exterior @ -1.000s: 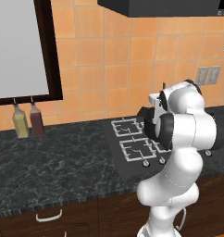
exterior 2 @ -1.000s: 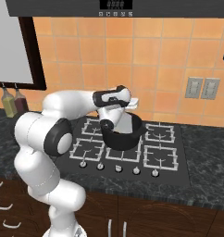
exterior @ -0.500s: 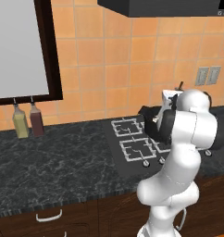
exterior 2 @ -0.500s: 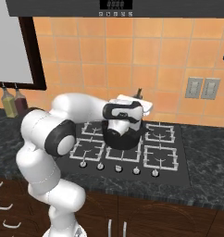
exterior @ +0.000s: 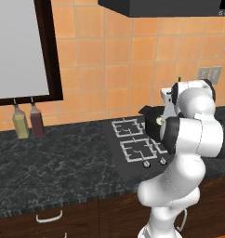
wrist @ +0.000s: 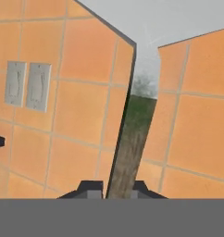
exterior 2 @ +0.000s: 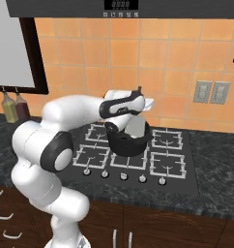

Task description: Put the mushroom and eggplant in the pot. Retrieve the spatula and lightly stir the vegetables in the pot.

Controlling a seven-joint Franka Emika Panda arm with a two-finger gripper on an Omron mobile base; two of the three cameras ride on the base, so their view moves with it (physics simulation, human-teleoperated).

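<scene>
My gripper (wrist: 117,190) is shut on the spatula's thin tan handle (wrist: 131,139), which rises from between the fingertips. In the right base view the gripper (exterior 2: 137,107) hangs just above the round black pot (exterior 2: 128,146) on the centre burner. There the spatula blade (exterior 2: 148,102) points down into the pot. The left base view shows the hand and spatula (exterior: 167,97) above the pot (exterior: 151,118), which the arm partly covers. The mushroom and eggplant are hidden from view.
The black cooktop (exterior 2: 169,162) has several grates and a row of knobs (exterior 2: 123,176) along its front. Two bottles (exterior: 20,123) (exterior: 36,121) stand at the wall on the dark stone counter (exterior: 54,162). Wall outlets (exterior 2: 212,92) sit right of the stove, and the hood (exterior 2: 119,7) hangs overhead.
The hand has turned and shifted slightly right over the pot, still gripping the spatula. The blade can now be seen pointing down into the pot.
</scene>
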